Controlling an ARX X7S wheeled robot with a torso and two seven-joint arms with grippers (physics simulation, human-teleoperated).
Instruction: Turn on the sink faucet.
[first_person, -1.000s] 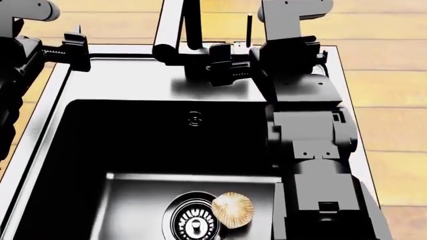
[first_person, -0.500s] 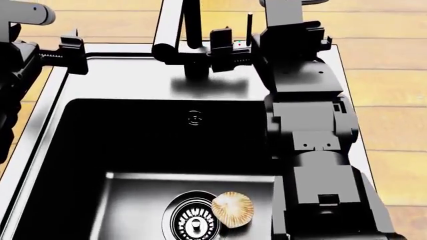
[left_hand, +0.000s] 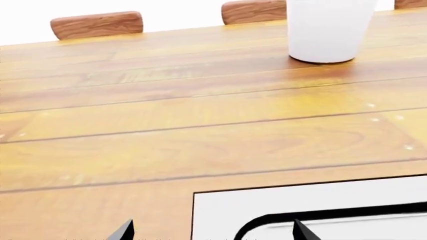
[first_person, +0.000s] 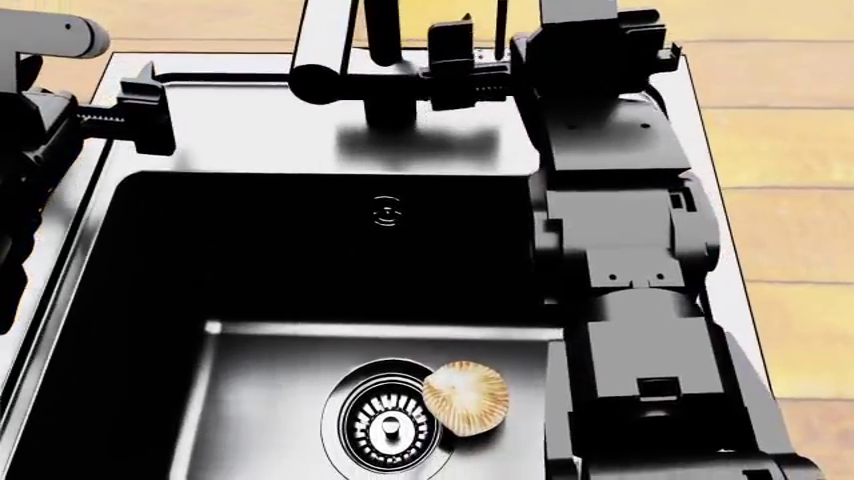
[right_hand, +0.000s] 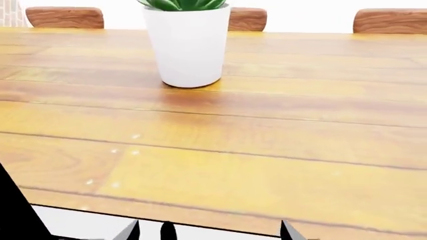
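The sink faucet (first_person: 320, 50) stands on the back rim of the sink (first_person: 240, 130), its spout over the black basin. Its thin upright lever (first_person: 503, 25) rises right of the square base. My right gripper (first_person: 487, 55) is open at the lever. In the right wrist view the lever tip (right_hand: 168, 231) shows between the spread fingertips of the right gripper (right_hand: 208, 231), nearer one finger and not pinched. My left gripper (first_person: 100, 115) is open and empty over the sink's back left rim; the left wrist view shows it (left_hand: 212, 232) above the rim corner (left_hand: 300, 205).
A ribbed tan shell-like piece (first_person: 467, 397) lies beside the chrome drain strainer (first_person: 387, 428); the overflow fitting (first_person: 387, 212) is on the back wall. A white plant pot (right_hand: 188, 47) stands on the wooden counter (right_hand: 280, 150) behind the sink. Wooden chair backs (right_hand: 64, 16) line the far edge.
My right gripper has moved toward the back of the sink, bringing its open fingers around the lever. The head view has shifted, so the sink sits higher in frame. The left gripper moved a little toward the front of the sink.
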